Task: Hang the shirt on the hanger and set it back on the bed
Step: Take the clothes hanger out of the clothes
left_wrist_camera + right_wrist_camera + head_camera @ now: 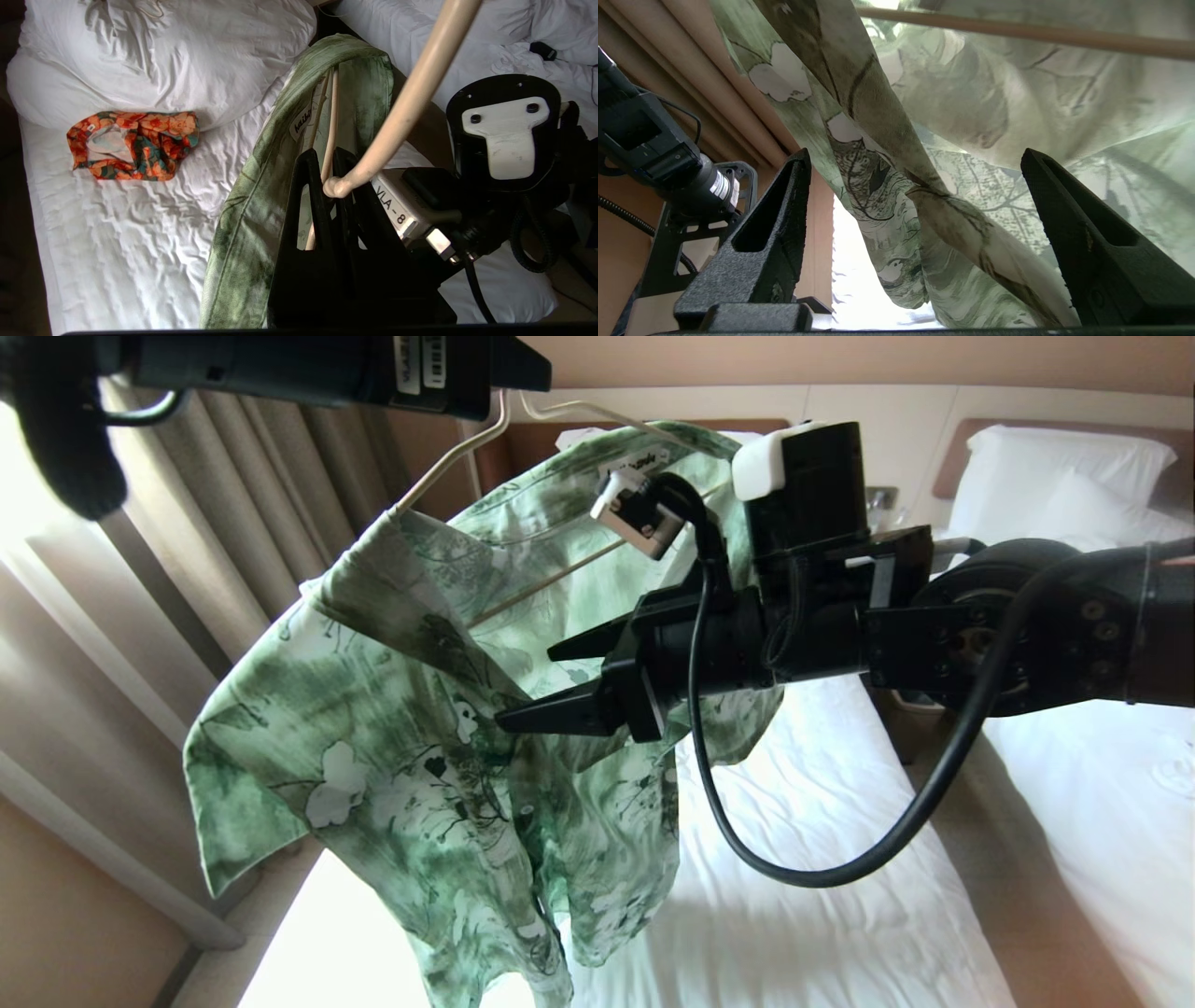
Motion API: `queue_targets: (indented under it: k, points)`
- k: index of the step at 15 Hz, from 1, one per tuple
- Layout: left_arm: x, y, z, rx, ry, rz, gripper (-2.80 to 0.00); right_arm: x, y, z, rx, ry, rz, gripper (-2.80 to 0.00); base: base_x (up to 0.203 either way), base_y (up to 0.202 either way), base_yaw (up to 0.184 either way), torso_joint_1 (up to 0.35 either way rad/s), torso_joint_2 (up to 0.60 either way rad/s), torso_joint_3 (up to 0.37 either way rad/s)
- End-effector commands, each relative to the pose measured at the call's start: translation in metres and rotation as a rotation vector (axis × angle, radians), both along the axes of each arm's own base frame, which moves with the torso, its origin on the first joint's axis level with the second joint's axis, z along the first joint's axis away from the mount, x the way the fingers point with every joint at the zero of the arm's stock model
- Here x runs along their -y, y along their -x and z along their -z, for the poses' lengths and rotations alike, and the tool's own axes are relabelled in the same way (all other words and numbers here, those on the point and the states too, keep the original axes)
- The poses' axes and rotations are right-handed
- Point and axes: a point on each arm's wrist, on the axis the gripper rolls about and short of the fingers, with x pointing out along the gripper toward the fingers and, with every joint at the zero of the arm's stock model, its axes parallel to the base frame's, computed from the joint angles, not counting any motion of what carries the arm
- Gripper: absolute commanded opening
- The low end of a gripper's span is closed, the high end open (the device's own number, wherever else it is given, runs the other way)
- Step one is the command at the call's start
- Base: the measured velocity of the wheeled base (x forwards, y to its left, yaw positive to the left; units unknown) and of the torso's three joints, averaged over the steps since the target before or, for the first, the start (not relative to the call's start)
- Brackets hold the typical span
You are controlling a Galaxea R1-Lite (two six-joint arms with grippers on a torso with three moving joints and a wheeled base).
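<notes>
The green flowered shirt (401, 709) hangs in the air on the cream hanger (448, 457), above the bed (822, 859). My left gripper (499, 397) reaches in from the top left. In the left wrist view it (327, 158) is shut on the hanger (411, 93) just below the hook, with the shirt's collar (252, 196) draped beside it. My right gripper (525, 686) comes in from the right and stands open against the shirt's front. In the right wrist view its fingers (914, 154) are spread wide, and a loose fold of shirt (971, 116) hangs between them under the hanger's bar (1017, 32).
An orange patterned garment (135, 144) lies on the sheet by a white pillow (163, 56). A second white bed (1102, 784) stands to the right across a narrow aisle. Beige curtains (233, 523) hang at the left.
</notes>
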Motion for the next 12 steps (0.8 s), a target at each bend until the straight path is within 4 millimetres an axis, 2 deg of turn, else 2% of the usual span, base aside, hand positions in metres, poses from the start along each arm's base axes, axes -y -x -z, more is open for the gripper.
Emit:
queue_targets:
  k: [1,4,5,6,12]
  points:
    - [-0.001,0.001,0.0,0.001,-0.001,-0.002,-2.8,-0.012,-0.007,0.009,-0.007,0.006,-0.015,0.0,0.0,0.0,0.0,0.0,0.0,0.0]
    - [-0.001,0.001,-0.003,0.017,0.019,-0.005,-2.8,-0.021,-0.005,0.008,-0.002,0.002,-0.037,0.0,0.0,0.0,0.0,0.0,0.0,0.0]
    - [-0.001,0.001,-0.003,0.017,0.019,-0.005,-2.8,-0.024,-0.002,0.009,-0.004,0.002,-0.053,-1.28,0.0,0.0,0.0,0.0,0.0,0.0]
    - [-0.002,0.002,-0.004,0.018,0.02,-0.005,-2.8,-0.026,0.0,0.009,-0.004,0.002,-0.062,-2.8,0.0,0.0,0.0,0.0,0.0,0.0]
    - [-0.005,0.001,-0.005,0.02,0.022,-0.013,-2.8,-0.035,0.008,0.012,-0.017,0.009,-0.086,-2.8,0.0,0.0,0.0,0.0,0.0,0.0]
